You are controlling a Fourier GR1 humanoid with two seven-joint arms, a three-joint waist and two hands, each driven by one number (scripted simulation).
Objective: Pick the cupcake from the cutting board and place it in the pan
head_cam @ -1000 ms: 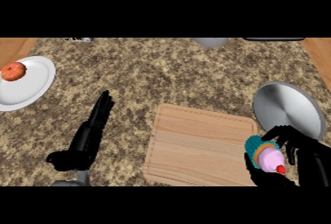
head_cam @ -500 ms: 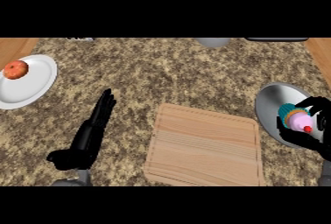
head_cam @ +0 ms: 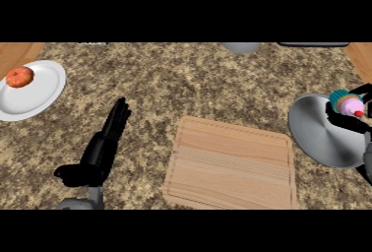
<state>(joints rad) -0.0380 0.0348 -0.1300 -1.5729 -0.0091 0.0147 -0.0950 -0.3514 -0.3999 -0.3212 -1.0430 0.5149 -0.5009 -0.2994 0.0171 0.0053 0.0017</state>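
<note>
Cupcake [head_cam: 347,103] in my right hand [head_cam: 347,119], carried at the far right edge of the head view, over the upper right part of the pan [head_cam: 323,133]. The black fingers curl round its teal wrapper from below and beside it, and the pink frosting with its red dot faces up and toward the camera. Much of that hand runs out of view, so I cannot say how much of the wrapper it covers.

The relation that counts now is vertical: the pan's grey bowl lies directly beneath and a little to the left of the cupcake. I judge the pick to be done and only the set-down left. A short move inward toward the pan's middle and then down would put it well inside the rim, not on the edge.

The cutting board [head_cam: 231,165] sits bare at centre, just beside the pan's left rim. My left hand [head_cam: 105,140] lies on the counter [head_cam: 189,78] well left of the board, fingers straight and together, holding nothing, and it is the farther hand by a wide margin. A white plate [head_cam: 36,96] at the upper left carries an orange fruit [head_cam: 19,76], apart from the work.
</note>
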